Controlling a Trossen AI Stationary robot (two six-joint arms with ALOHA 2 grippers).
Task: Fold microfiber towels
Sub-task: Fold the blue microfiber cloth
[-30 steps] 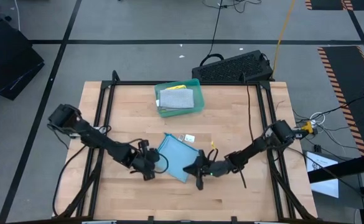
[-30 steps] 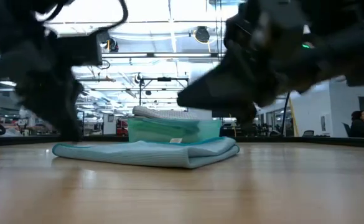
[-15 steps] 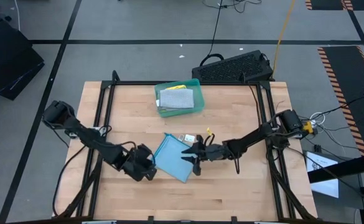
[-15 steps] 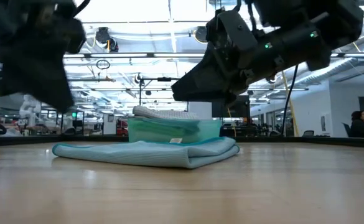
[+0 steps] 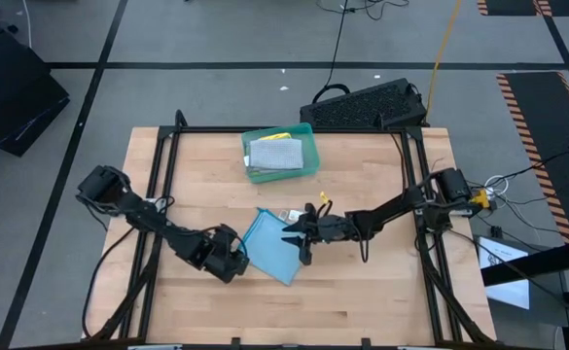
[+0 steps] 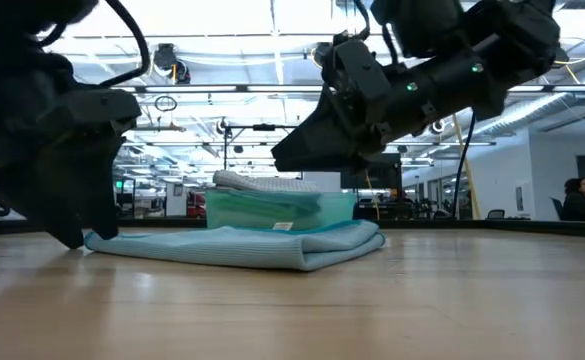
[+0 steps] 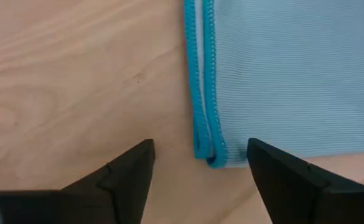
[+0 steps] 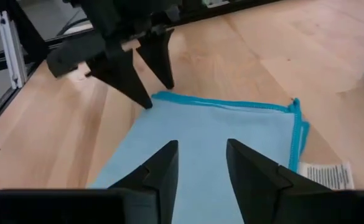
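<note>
A light blue microfiber towel [image 5: 269, 251] lies folded flat on the wooden table, its stitched edges stacked at the left corner [image 7: 214, 157]. My left gripper [image 7: 200, 165] is open and points steeply down, one finger on either side of that corner and low over the table [image 6: 77, 235]. My right gripper [image 8: 200, 165] is open and hovers a little above the towel's right part [image 6: 287, 155], pointing toward the table's left. A grey towel [image 5: 276, 154] lies in the teal tray, with yellow and green cloth beneath it.
The teal tray [image 5: 309, 148] stands at the table's far middle, behind the towel in the low view [image 6: 282, 210]. A white label [image 8: 325, 171] lies by the towel's far right corner. A black frame rail [image 5: 158, 175] runs along each side. Bare wood lies near the front edge.
My right gripper has gone from the towel's near right corner toward the table's far edge and risen clear of the towel. My left gripper has rolled about its wrist beside the towel's left corner, staying low. The towel lies as before.
</note>
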